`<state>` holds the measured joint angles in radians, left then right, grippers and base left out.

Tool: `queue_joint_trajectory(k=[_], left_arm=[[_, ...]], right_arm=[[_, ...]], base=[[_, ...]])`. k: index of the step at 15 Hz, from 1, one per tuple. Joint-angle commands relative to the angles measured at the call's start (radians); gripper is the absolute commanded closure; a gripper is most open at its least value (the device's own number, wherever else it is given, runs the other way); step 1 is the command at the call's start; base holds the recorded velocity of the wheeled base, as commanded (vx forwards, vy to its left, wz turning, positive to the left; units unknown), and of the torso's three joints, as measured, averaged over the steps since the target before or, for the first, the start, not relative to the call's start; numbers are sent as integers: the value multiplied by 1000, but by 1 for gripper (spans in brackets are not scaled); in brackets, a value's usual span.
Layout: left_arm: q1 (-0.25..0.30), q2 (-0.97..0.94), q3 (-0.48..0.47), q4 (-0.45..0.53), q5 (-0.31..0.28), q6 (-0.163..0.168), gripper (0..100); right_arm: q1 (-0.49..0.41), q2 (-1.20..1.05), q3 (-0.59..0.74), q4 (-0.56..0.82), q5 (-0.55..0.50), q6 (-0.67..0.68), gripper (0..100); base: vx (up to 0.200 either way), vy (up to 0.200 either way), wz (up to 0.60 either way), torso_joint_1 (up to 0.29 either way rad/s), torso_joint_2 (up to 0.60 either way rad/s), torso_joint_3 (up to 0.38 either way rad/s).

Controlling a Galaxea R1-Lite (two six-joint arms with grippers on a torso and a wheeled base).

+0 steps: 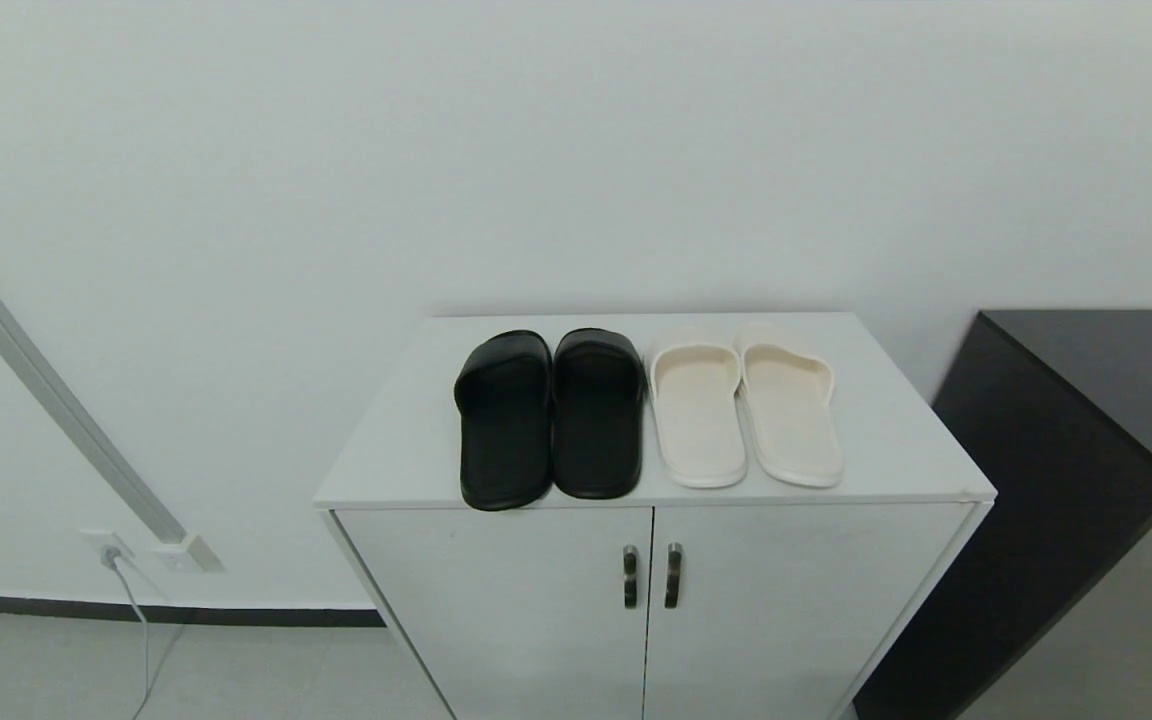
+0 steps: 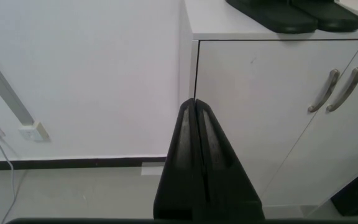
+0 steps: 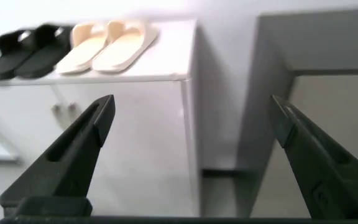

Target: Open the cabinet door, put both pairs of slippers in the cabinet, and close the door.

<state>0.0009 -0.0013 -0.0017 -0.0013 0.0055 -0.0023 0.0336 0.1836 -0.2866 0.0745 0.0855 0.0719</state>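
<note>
Closest to me, my left gripper [image 2: 195, 107] has its fingers pressed flat together with nothing between them, while my right gripper [image 3: 192, 107] is spread wide and empty. Beyond them the white cabinet [image 1: 496, 610] stands with both doors shut, its two dark handles [image 1: 630, 576] side by side at the middle seam. On its top the black slippers [image 1: 546, 420] sit left of the cream slippers [image 1: 746, 415], the pairs just beside each other, toes toward the wall [image 1: 576, 150].

The cabinet [image 1: 496, 620] is plain white, its handles [image 1: 629, 577] dark grey. On it lie black slippers [image 1: 546, 415] and cream slippers [image 1: 746, 410].
</note>
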Motion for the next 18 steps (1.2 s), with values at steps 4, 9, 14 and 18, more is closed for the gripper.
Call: queue_joint_trajectory(k=[4, 9, 14, 18], left_arm=[[1, 1, 0, 0, 1, 7, 100], [-1, 1, 0, 0, 5, 10, 100], [1, 1, 0, 1, 7, 13, 100], [-1, 1, 0, 1, 5, 13, 100]], right_arm=[[140, 620, 6, -311, 59, 34, 0], [442, 988, -97, -610, -150, 123, 0], [681, 1133, -319, -613, -403, 131, 0], [792, 1326, -497, -621, -599, 137, 0]], base=[[0, 0, 0, 0, 0, 0], [0, 0, 0, 0, 0, 0], [0, 0, 0, 0, 0, 0], [0, 0, 0, 0, 0, 0]])
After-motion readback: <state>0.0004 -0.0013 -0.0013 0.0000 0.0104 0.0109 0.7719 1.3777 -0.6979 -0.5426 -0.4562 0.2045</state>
